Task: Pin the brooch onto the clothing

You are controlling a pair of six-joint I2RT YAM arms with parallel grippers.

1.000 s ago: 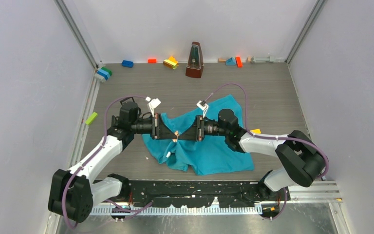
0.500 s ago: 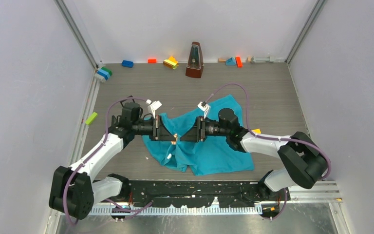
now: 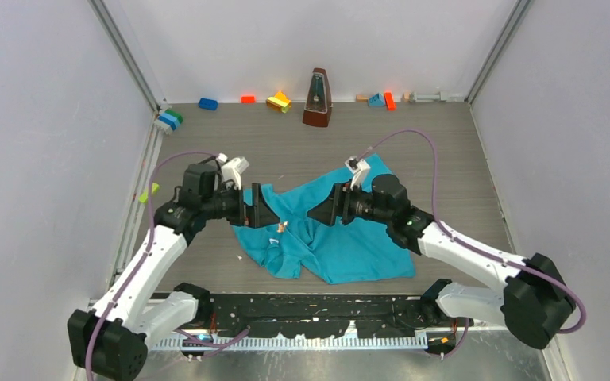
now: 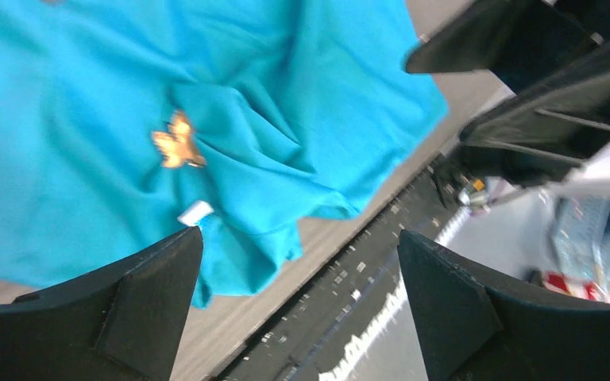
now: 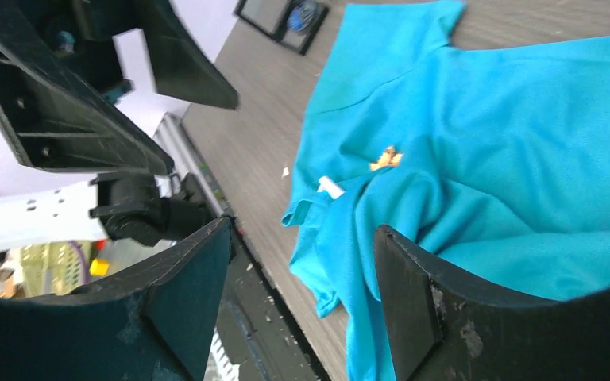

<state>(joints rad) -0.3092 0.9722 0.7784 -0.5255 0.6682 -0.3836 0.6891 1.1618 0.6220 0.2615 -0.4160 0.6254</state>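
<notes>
The clothing point(image 3: 349, 248), a crumpled teal T-shirt, lies on the table's middle; it shows too in the left wrist view point(image 4: 302, 95) and the right wrist view point(image 5: 524, 159). The small gold brooch point(image 3: 283, 226) rests on a fold of the fabric, just above the white neck label point(image 3: 272, 241). Both wrist views show the brooch point(image 4: 177, 141) point(image 5: 384, 159) on the cloth, free of any finger. My left gripper point(image 3: 275, 216) hovers just left of it, open and empty. My right gripper point(image 3: 311, 214) faces it from the right, also open and empty. The left gripper point(image 4: 300, 238) and right gripper point(image 5: 302, 230) hold nothing.
A brown metronome point(image 3: 317, 98) stands at the back wall among several coloured toy bricks, such as a blue brick point(image 3: 207, 103). A green brick point(image 3: 150, 192) lies by the left rail. The black perforated rail point(image 3: 326, 305) runs along the table's near edge.
Both grippers have opened and drawn apart, the left going left, the right going right. The brooch that sat between their tips now lies free on the shirt.
</notes>
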